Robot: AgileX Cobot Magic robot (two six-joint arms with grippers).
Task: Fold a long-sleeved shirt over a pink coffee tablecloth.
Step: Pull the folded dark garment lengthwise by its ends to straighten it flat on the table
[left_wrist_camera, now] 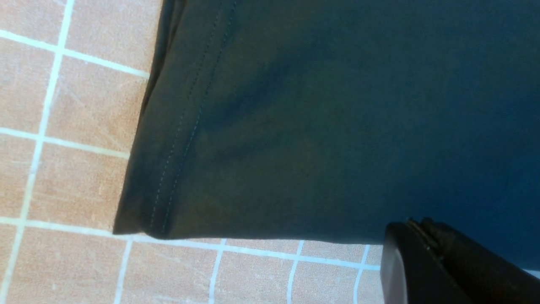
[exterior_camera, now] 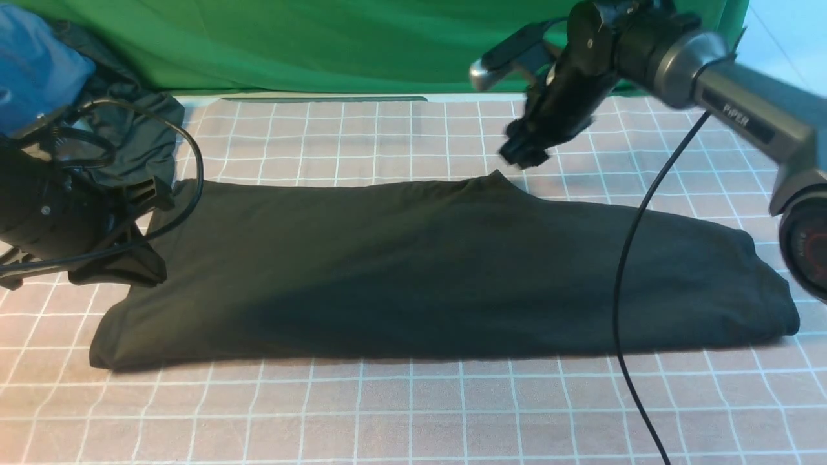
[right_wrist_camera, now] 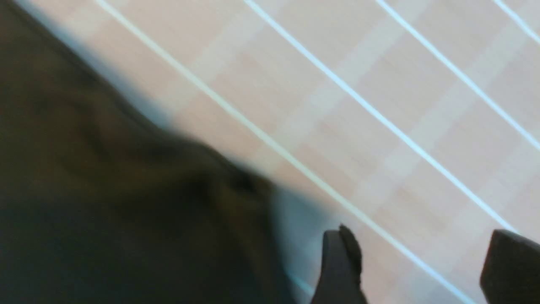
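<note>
Cloth lies nearest the camera: the pink coffee tablecloth, its white grid bare in front of the long-sleeved shirt. The shirt lies flat on it as 1 long dark band running left to right, and the tablecloth shows beyond every edge of it. The shirt's right end is a thick, rounded fold, and its left end is a stitched hem.

A thin black cable hangs across the shirt's right part and down over the tablecloth in front of it.

At the shirt's left end sits the left gripper. In the left wrist view its jaws are pressed together, with their tip over the line where the shirt's edge meets the tablecloth. No cloth is pinched.

Beyond the shirt's far edge, just above a small raised peak in that edge, hangs the right gripper. In the blurred right wrist view its 2 fingers stand well apart with only tablecloth between them.

Farther back, past the shirt's left end, a smaller dark garment is bunched with blue cloth. A bright green cloth hangs behind everything.
</note>
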